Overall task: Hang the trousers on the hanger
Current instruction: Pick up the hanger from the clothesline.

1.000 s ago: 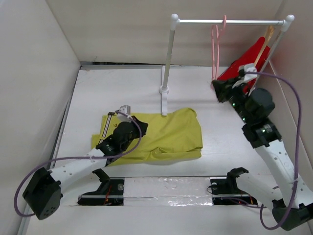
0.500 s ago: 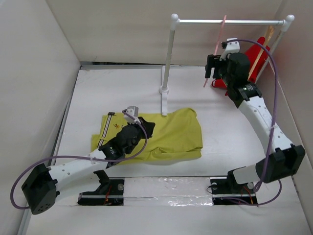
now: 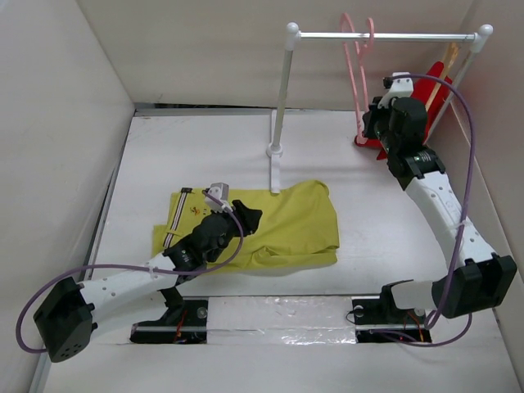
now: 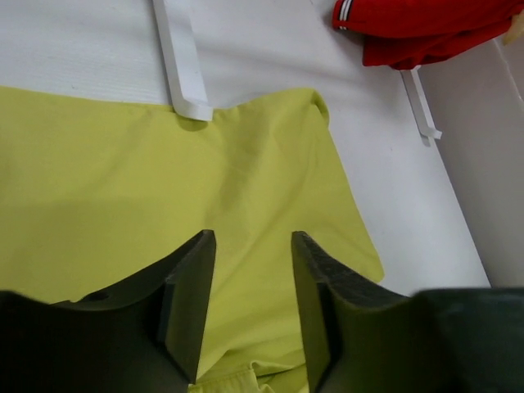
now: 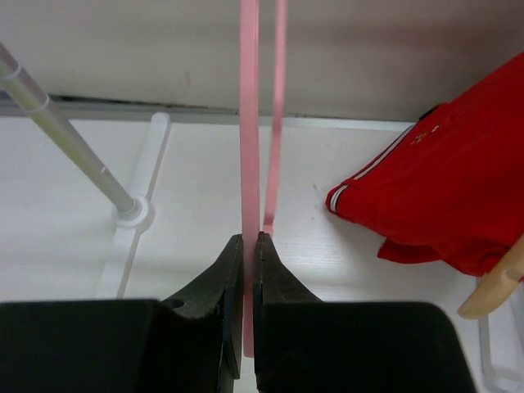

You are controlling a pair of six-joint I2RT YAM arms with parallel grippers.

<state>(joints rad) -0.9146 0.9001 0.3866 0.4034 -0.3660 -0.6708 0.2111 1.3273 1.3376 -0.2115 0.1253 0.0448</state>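
Upper right of the top view: the right gripper [image 5: 248, 242] is pinching the hanger [image 3: 357, 74], jaws closed on its pink bar, hook up at the rail [image 3: 409, 36]. Centre: the left gripper [image 4: 250, 246] is hovering, jaws apart, over the trousers [image 3: 282, 217], which are lying flat on the table [image 3: 188, 147].

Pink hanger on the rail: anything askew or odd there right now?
Yes. The hanger sits skewed on the rail rather than hanging plumb, because the right end effector is shut on one of its thin bars. Beside it, the red garment droops low toward the table. Nothing looks damaged.
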